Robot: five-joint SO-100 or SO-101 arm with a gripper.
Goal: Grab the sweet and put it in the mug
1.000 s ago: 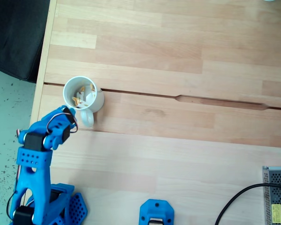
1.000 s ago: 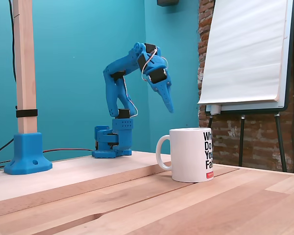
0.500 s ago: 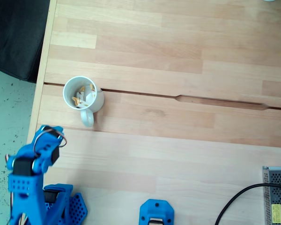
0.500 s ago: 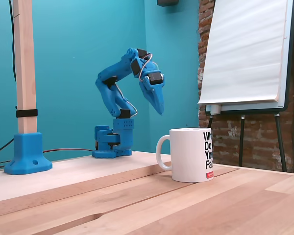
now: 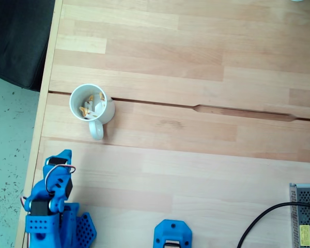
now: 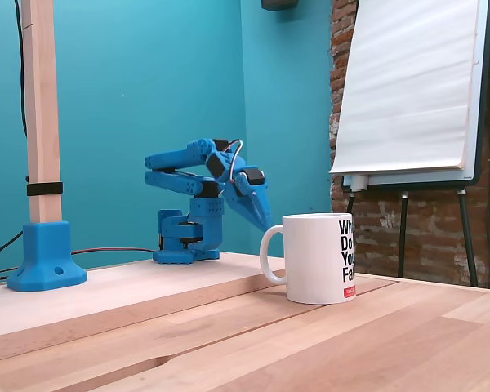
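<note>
The white mug (image 5: 73,98) stands near the table's left edge in a fixed view looking down, its handle (image 5: 96,132) pointing toward the arm. The sweet (image 5: 91,105) lies inside it, white with golden twisted ends. In a fixed view from the side, the mug (image 6: 314,261) shows black lettering and its inside is hidden. My blue gripper (image 5: 65,154) sits folded back near the arm's base, well short of the mug. From the side the gripper (image 6: 265,224) points down toward the table behind the mug, its fingers together with nothing between them.
A slot (image 5: 237,111) runs across the wooden table. A blue mount (image 5: 172,233), a grey metal box (image 5: 305,216) and a black cable (image 5: 261,218) lie along the near edge. A wooden post on a blue foot (image 6: 46,255) and a flipchart (image 6: 412,90) stand around the table.
The arm has pulled back from above the mug and folded down toward its base. The sweet has stayed in the mug throughout.
</note>
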